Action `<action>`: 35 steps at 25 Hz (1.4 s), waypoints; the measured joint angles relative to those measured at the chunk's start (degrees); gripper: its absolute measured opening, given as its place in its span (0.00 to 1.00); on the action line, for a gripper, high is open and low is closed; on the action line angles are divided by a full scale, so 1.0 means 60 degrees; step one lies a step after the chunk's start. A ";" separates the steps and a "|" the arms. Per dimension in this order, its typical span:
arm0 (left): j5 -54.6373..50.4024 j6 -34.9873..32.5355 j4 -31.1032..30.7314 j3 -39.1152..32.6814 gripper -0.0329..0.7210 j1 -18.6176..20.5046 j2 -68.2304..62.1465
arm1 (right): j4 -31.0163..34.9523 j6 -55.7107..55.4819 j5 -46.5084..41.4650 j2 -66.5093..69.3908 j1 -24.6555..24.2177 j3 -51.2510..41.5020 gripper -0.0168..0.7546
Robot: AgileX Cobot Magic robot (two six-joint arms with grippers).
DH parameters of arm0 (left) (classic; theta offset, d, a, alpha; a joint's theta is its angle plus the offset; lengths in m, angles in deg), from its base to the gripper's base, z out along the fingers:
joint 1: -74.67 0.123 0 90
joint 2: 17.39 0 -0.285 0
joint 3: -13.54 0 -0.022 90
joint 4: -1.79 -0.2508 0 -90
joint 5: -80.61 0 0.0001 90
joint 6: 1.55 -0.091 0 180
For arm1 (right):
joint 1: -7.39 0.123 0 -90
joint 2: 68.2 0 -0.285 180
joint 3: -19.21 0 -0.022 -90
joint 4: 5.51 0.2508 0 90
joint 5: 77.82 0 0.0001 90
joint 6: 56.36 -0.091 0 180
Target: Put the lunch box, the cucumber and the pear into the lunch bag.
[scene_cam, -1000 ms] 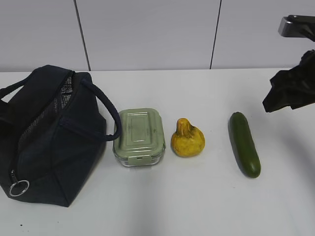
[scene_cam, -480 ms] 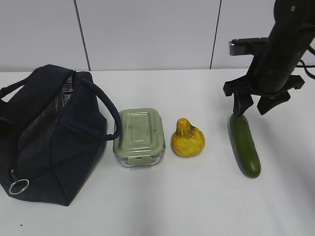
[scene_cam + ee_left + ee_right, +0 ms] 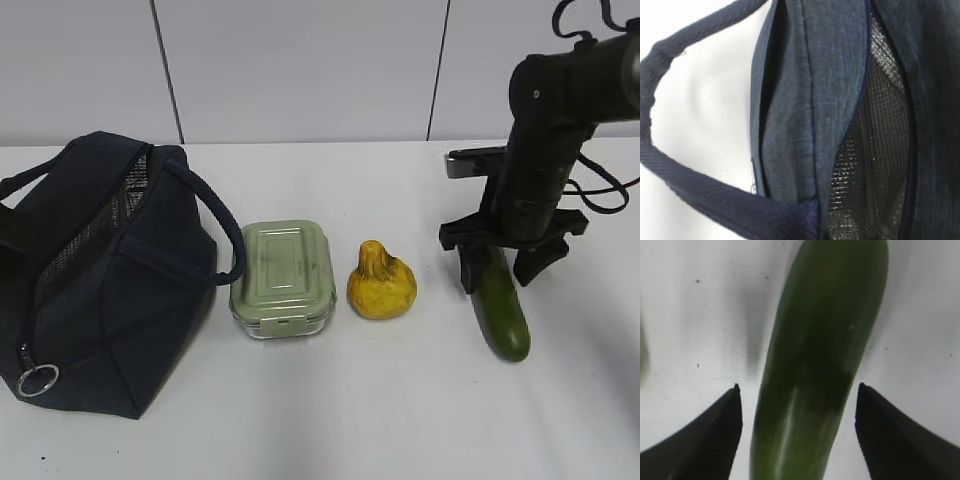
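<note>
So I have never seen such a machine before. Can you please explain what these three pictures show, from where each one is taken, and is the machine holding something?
It is a robot with two arms; each ends in a two-fingered gripper with a small camera at the wrist. The wide picture is taken from in front of the white table. On it lie a dark lunch bag with its top open, a lunch box, a pear and a cucumber. The right gripper stands open over the cucumber, a finger on each side; nothing is held yet. Its wrist picture shows the cucumber between both fingertips. The left wrist picture shows only the bag very close; that gripper itself is not seen.
</note>
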 joint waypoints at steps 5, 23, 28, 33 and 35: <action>0.0000 0.0000 0.0000 0.0000 0.02 0.0000 0.0000 | 0.0000 0.0000 -0.0014 0.0364 0.0000 0.0035 0.57; 0.0056 0.0000 -0.0011 0.0000 0.02 0.0000 0.0000 | 0.7256 0.3417 0.0607 -0.1170 0.2709 0.4075 0.51; 0.0066 0.0000 -0.0011 0.0000 0.02 0.0000 0.0000 | 0.9289 0.4536 0.1644 -0.0389 0.3570 0.4163 0.51; 0.0066 0.0000 -0.0002 0.0000 0.02 0.0000 0.0000 | 1.0394 0.5373 0.1875 0.0606 0.3939 0.4163 0.51; 0.0066 0.0000 0.0006 0.0000 0.02 0.0000 0.0000 | 1.0415 0.5437 0.1812 0.0881 0.4017 0.4163 0.51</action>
